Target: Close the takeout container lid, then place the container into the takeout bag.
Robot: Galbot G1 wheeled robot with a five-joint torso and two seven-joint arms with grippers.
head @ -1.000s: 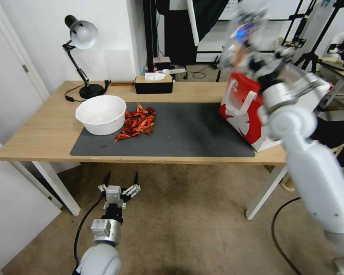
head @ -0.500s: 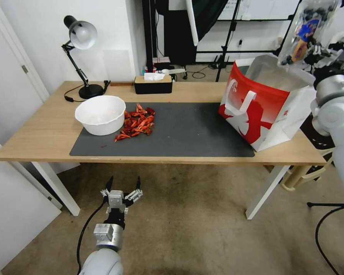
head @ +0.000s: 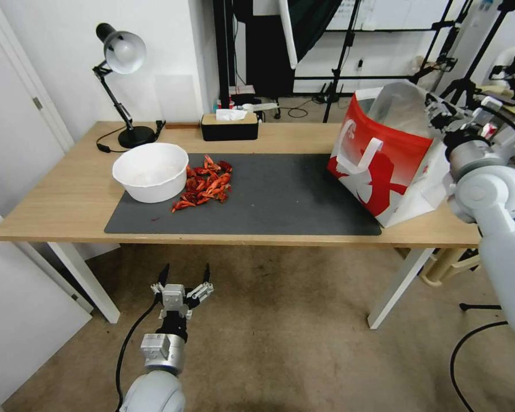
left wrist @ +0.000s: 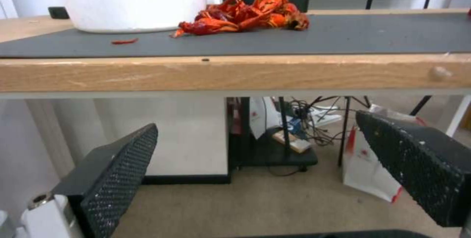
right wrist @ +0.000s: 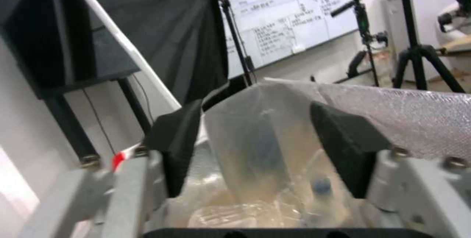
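Half a second ago the right gripper (head: 443, 117) held the takeout container high above the takeout bag (head: 383, 166); now it sits at the bag's right rim. Its two fingers (right wrist: 348, 146) are spread, with clear plastic (right wrist: 260, 149) between them, not visibly clamped. One bag stands on the desk (head: 68, 200). Below the desk edge hangs the left gripper (head: 183, 274), fingers apart, empty.

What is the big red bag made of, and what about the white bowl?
The takeout bag looks like stiff paper: it stands boxy with creased edges, and its silvery lining suggests foil. The white bowl looks like smooth matte plastic or foam; which one is hard to tell.
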